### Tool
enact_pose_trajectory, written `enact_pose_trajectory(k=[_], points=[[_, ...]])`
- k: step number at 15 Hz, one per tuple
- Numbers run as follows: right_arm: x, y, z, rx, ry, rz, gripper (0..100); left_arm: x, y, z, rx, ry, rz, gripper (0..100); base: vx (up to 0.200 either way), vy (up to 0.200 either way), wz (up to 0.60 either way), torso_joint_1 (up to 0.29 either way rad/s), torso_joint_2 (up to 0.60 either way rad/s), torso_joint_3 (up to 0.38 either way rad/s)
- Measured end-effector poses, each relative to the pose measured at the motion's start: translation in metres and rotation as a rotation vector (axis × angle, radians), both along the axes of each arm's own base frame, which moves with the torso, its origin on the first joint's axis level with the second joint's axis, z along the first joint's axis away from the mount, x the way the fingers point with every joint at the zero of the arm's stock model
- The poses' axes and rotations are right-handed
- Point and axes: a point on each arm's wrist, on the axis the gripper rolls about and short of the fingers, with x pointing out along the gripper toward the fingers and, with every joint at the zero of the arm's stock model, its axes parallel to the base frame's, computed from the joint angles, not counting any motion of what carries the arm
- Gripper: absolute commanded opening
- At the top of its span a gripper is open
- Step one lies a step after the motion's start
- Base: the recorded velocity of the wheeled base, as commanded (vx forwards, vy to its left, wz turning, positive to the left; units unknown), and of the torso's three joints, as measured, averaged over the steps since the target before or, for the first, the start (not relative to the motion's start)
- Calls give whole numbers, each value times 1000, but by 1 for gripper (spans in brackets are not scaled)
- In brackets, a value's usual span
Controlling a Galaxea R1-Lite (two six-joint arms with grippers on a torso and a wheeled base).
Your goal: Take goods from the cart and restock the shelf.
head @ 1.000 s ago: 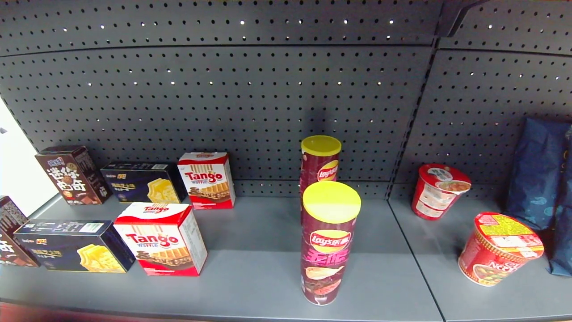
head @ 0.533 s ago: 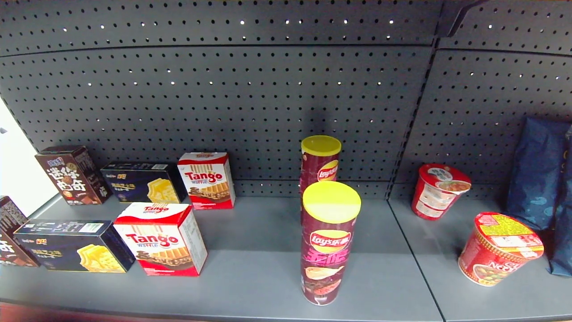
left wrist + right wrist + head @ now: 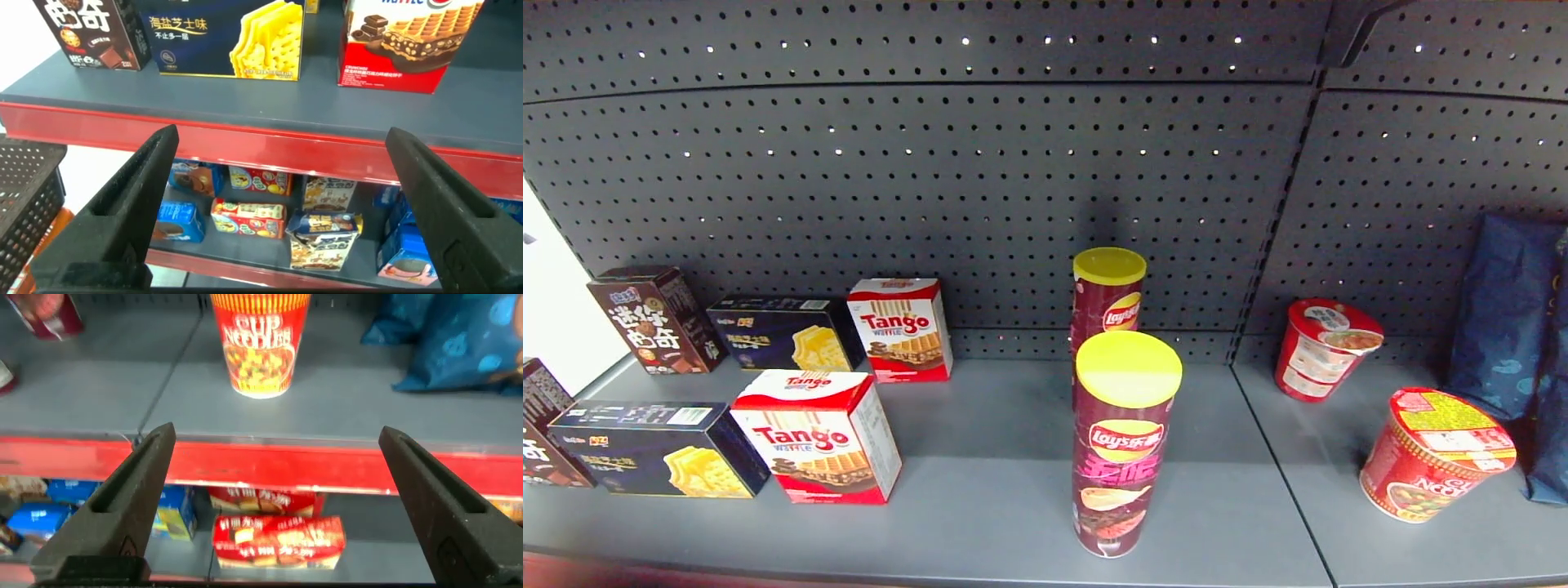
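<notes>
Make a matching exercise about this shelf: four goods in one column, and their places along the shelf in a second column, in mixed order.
Goods on the shelf:
1. front wafer box
2. front chip can
3. front noodle cup
4. blue bag

Places:
A. far right, at the back
B. middle
C. left of the middle
D. between the middle and the far right

Pairs: 1-C, 2-B, 3-D, 4-A

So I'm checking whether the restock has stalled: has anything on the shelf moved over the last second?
Nothing visibly changed. The front chip can, the front wafer box and the front noodle cup stand on the shelf exactly where they were.
</notes>
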Motion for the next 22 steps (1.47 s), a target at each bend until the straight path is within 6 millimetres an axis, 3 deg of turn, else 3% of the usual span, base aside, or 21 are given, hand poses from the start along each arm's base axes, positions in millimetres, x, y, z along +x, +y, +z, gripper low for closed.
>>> enact_pose_trajectory(k=[22], points=[[-3,0,-1,0,-39,-2,100,-7,2,-3,7,-94,-107,100,0,0,0,0,0,0]])
